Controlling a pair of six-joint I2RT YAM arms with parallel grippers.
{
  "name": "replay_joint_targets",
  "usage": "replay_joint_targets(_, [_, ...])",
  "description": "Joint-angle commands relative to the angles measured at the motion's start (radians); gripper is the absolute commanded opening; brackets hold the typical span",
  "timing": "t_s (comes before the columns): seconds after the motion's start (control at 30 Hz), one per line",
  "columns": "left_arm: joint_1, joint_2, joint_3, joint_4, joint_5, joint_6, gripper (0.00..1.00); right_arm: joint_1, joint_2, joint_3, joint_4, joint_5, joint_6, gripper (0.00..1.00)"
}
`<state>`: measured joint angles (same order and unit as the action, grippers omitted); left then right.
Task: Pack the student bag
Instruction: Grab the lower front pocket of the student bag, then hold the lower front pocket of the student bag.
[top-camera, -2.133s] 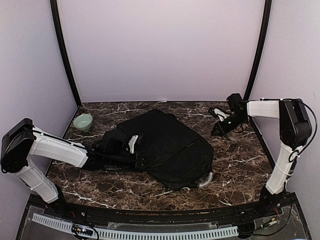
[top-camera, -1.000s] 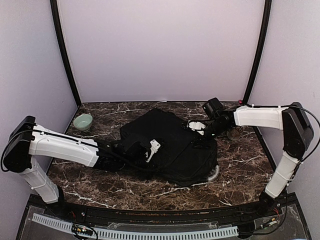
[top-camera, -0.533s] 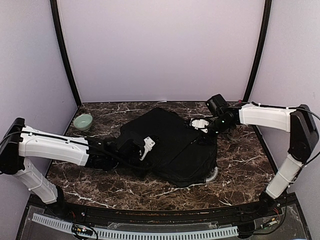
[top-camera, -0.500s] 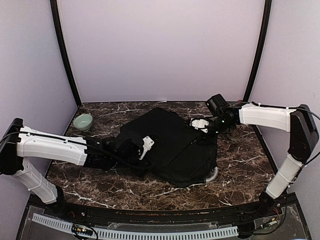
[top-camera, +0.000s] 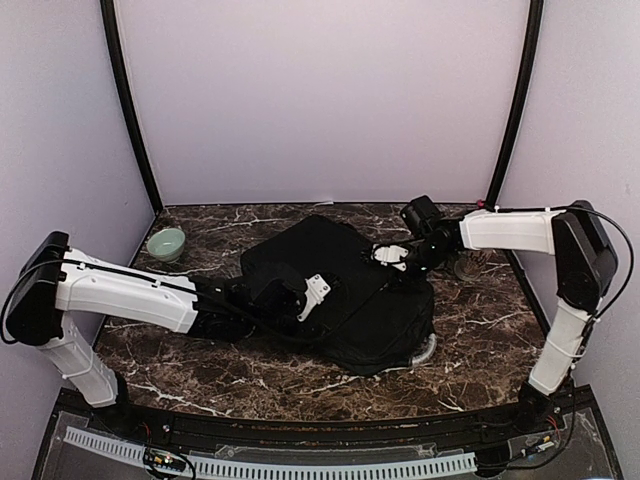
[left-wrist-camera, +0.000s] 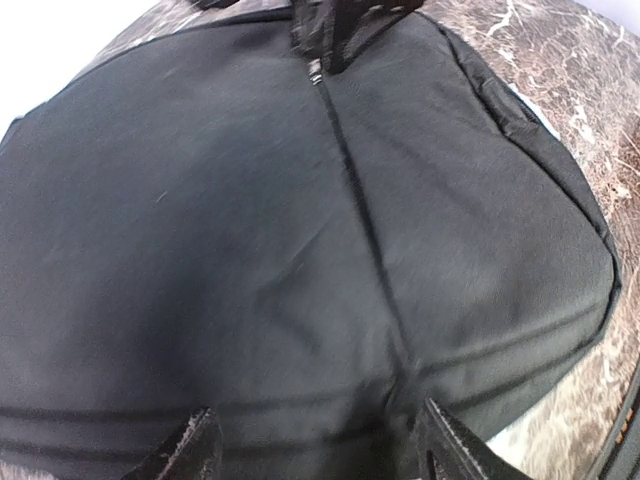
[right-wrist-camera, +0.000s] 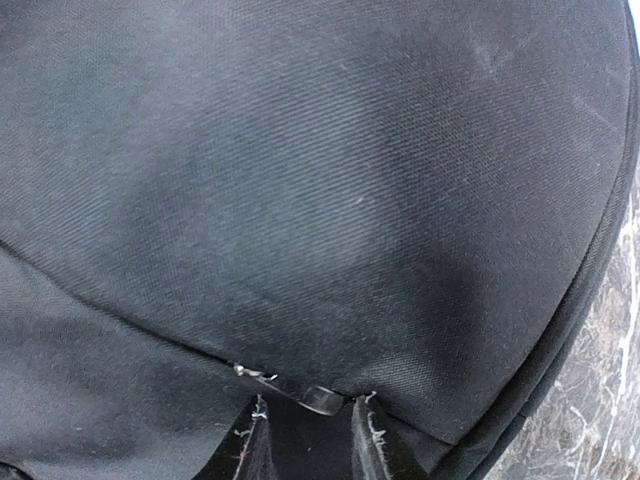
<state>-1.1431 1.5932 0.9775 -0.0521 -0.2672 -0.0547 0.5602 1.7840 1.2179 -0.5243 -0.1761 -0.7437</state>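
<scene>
right tool (right-wrist-camera: 311, 412) has narrowed around zipper pull (right-wrist-camera: 320, 399) on student bag (top-camera: 372, 312)

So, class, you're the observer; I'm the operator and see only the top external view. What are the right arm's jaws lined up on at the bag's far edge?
Observer: Right wrist view: a small metal zipper pull on the student bag sits between the jaws of the right gripper; contact unclear.
Operator: And the left jaws?
Observer: Left wrist view: the jaws of the left gripper stand wide apart over plain fabric, holding nothing.
</scene>
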Motion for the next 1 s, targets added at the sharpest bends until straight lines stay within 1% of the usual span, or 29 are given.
replay_joint_targets(0.0, [-0.006,0.076,0.079,0.116,0.002,0.086,0.69,-0.002,0.050,0.037,0.030,-0.015,-0.025,0.26])
replay_joint_targets(0.17, [-0.006,0.173,0.119,0.163,-0.042,0.151,0.69,0.002,0.088,0.038,0.027,-0.074,-0.045,0.29])
replay_joint_targets(0.2, [-0.006,0.192,0.122,0.167,-0.048,0.159,0.69,0.002,0.098,0.046,0.018,-0.088,-0.046,0.27])
replay_joint_targets(0.27, [-0.006,0.217,0.132,0.169,-0.064,0.171,0.69,0.003,0.120,0.075,-0.018,-0.114,-0.049,0.18])
replay_joint_targets(0.37, [-0.006,0.237,0.137,0.169,-0.077,0.175,0.68,0.002,0.112,0.079,-0.047,-0.139,-0.057,0.08])
replay_joint_targets(0.43, [-0.006,0.245,0.132,0.169,-0.087,0.171,0.68,0.003,0.084,0.073,-0.067,-0.154,-0.065,0.04])
replay_joint_targets(0.53, [-0.006,0.251,0.127,0.169,-0.099,0.163,0.67,0.002,0.037,0.067,-0.109,-0.190,-0.053,0.01])
replay_joint_targets(0.67, [-0.004,0.262,0.119,0.179,-0.106,0.151,0.61,-0.005,-0.009,0.067,-0.156,-0.277,-0.005,0.00])
replay_joint_targets(0.8, [-0.003,0.274,0.116,0.184,-0.101,0.145,0.53,-0.014,-0.026,0.074,-0.173,-0.342,0.046,0.00])
replay_joint_targets(0.93, [0.004,0.271,0.116,0.184,-0.099,0.134,0.46,-0.038,-0.018,0.083,-0.123,-0.344,0.182,0.01])
replay_joint_targets(0.97, [0.006,0.268,0.118,0.187,-0.099,0.133,0.46,-0.049,-0.013,0.088,-0.111,-0.350,0.226,0.05])
